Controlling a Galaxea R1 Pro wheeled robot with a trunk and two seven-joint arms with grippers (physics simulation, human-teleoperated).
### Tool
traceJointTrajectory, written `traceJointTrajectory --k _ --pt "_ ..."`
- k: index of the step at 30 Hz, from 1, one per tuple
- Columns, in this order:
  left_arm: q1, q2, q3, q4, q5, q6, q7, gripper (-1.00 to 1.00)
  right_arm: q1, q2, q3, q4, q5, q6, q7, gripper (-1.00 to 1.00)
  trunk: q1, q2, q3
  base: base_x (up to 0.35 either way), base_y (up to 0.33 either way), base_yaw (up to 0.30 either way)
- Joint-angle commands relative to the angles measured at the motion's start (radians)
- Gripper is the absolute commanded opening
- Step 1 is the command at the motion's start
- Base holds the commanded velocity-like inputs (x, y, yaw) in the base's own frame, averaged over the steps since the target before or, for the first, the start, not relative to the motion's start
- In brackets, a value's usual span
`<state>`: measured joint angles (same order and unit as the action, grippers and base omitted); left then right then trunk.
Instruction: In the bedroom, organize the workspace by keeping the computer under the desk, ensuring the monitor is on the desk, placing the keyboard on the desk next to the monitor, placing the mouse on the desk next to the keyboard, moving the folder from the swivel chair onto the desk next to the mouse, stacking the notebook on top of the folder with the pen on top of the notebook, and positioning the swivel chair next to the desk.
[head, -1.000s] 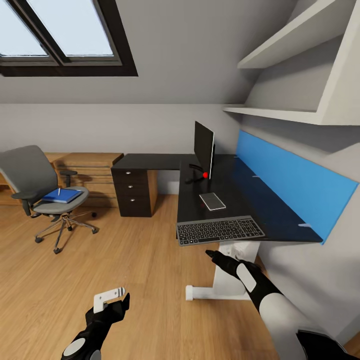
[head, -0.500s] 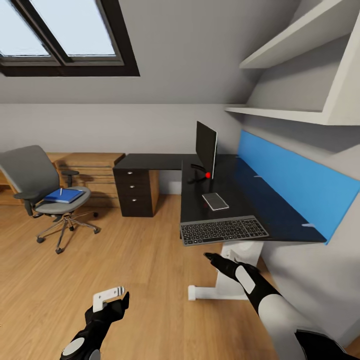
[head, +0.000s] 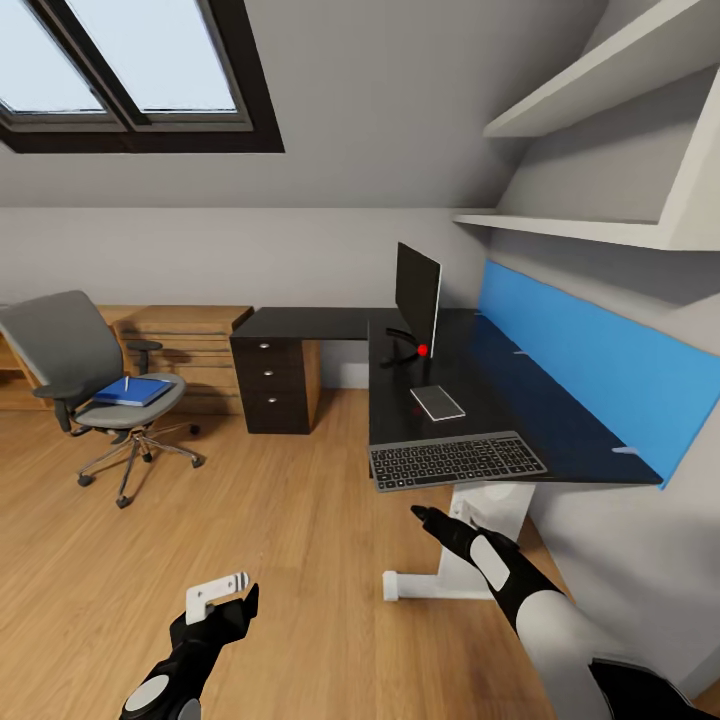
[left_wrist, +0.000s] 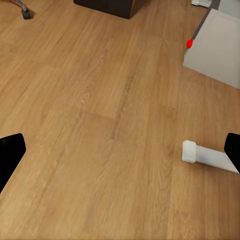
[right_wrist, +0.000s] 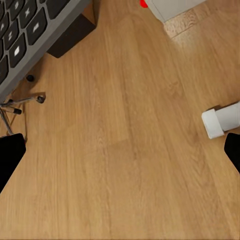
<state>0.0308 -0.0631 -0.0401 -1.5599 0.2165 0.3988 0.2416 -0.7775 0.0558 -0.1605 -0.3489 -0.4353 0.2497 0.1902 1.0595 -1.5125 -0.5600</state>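
Both claws hang empty and spread wide: our left claw (head: 222, 592) lower left, our right claw (head: 432, 519) just below the keyboard (head: 457, 460) on the counter (head: 480, 380). Everything has slid slightly rightward since earlier; the folder (head: 133, 390) lies on the swivel chair (head: 95, 385), mid-left.

We see even, bright daylight from the skylight (head: 130, 70); shadows on the wood floor (head: 250, 520) are soft, renders stay sharp, and straight lines stretch toward the edges.
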Motion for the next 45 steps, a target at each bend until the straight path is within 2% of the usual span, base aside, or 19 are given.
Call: traceJointTrajectory --k 1,8,15,29,45 --pt "0.000 0.000 -0.001 -0.002 0.011 0.003 0.008 1.00 0.000 0.000 -0.007 -0.001 -0.004 0.005 0.002 1.00 0.000 0.000 -0.001 0.000 0.001 0.000" --pt "0.000 0.000 -0.001 -0.003 0.011 0.003 0.008 1.00 0.000 0.000 -0.007 0.000 -0.003 -0.009 0.001 1.00 0.000 0.000 -0.001 0.000 0.000 0.000" --pt "0.000 0.000 0.000 -0.004 0.011 0.003 0.008 1.00 0.000 0.002 -0.005 0.037 -0.003 -0.094 -0.008 1.00 0.000 0.000 -0.001 0.000 0.000 0.000" --pt "0.000 0.000 0.001 -0.009 0.011 0.003 0.008 1.00 0.000 0.008 -0.005 0.053 -0.006 -0.104 -0.106 1.00 0.000 0.000 -0.001 0.000 0.000 0.000" --pt "0.000 0.001 0.000 -0.009 0.011 0.005 0.008 1.00 0.000 0.009 -0.005 0.053 -0.008 -0.102 -0.113 1.00 0.000 0.000 -0.001 0.056 0.053 0.000"
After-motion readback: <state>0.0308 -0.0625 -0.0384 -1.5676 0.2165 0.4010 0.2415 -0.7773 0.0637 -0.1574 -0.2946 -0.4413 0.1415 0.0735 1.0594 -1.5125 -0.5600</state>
